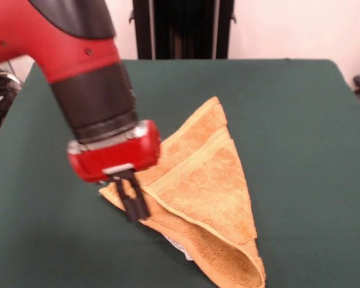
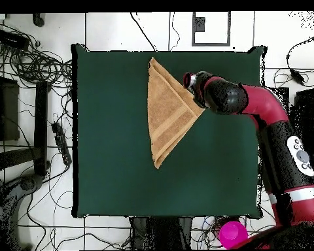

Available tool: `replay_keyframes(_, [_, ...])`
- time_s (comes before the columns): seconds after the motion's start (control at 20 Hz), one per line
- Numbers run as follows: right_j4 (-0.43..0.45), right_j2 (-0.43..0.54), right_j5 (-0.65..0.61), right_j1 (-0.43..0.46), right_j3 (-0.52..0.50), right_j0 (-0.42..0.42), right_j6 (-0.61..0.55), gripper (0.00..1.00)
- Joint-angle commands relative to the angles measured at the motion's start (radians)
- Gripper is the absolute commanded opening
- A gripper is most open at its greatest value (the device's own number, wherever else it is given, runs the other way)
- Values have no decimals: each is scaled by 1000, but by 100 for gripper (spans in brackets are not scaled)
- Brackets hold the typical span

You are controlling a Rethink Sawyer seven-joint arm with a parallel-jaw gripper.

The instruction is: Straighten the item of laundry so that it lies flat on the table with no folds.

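Observation:
The item of laundry is an orange-tan towel folded over into a triangle on the green table. One point of it faces the far side and a thick doubled corner lies at the near edge. A small white tag peeks out under its near-left edge. My gripper comes down at the towel's left corner, its black fingers close together above the towel's edge. From overhead, the towel is a triangle near the table's top middle, and my gripper sits over its right corner.
The arm reaches in from the right side of the overhead view. A pink round object sits off the table at the bottom. Cables and gear lie on the floor to the left. A black stand rises behind the table.

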State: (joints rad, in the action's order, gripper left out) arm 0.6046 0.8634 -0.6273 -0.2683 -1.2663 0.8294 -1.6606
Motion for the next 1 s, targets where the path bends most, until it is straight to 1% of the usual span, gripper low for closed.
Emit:
replay_keyframes(0.05, [-1, 61, -161, 90, -21, -59, 382, 0])
replay_keyframes(0.1, [-16, 63, -178, 94, -16, -58, 369, 0])
replay_keyframes(0.3, [-16, 69, -177, 106, 2, -64, 361, 0])
replay_keyframes(0.45, [-3, 16, -225, 79, 32, -100, 310, 0])
replay_keyframes(0.5, [-2, 5, -244, 74, 41, -108, 302, 100])
replay_keyframes(0.75, [2, 4, -237, 74, 43, -109, 304, 100])
replay_keyframes(1.0, [5, -1, -257, 71, 42, -111, 312, 100])
